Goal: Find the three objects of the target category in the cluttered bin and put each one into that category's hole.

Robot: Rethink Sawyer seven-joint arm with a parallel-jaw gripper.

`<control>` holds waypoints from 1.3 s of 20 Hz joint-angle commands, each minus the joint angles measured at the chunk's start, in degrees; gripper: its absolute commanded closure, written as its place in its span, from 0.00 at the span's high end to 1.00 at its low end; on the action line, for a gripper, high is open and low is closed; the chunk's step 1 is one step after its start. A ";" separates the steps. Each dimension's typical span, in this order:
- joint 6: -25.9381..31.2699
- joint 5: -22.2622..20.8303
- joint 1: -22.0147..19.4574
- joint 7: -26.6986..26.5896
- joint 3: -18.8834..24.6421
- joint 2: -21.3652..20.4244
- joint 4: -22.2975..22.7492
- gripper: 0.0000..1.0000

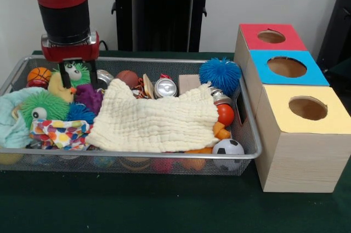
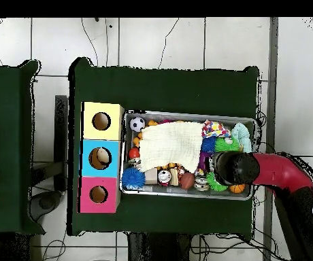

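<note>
Your end effector (image 1: 77, 78) hangs with its two dark fingers spread and nothing between them, tips down among the soft toys at the end of the bin (image 1: 164, 60) farthest from the boxes. Just beside those tips sit a yellow plush chick (image 1: 59, 87), a green fuzzy creature (image 1: 78, 71) behind it, a purple fuzzy toy (image 1: 89, 97) and a small basketball (image 1: 38, 74) in the bin's corner — everything packed so tightly that a closing grip could well catch two things at once, or snag long fur and drag a neighbour up with it. A cream cloth (image 1: 156, 120) lies over the middle of the bin, so whatever is beneath it stays hidden; a search could miss a target there unless you move the cloth. The hole (image 1: 271, 36) in the red-topped box stands at the counter's opposite end, beyond the blue-topped box (image 1: 287, 67) and well apart from the end effector — a long carry over the clutter, where a weakly held soft toy could slip. The three holes sit in one row, so a small aiming error could drop into the wrong one.
</note>
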 commanded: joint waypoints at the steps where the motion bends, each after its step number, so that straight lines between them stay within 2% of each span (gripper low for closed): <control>1: 10.40 -2.12 -0.66 -19.52 5.09 -1.69 -2.65 1.00; 4: 11.98 -1.52 -0.46 -19.46 5.67 -2.24 -3.05 1.00; 13: 11.70 -2.50 -1.54 -19.48 6.55 -2.51 -2.20 1.00; 26: 8.80 -7.19 -4.17 -23.57 8.28 2.88 -6.21 1.00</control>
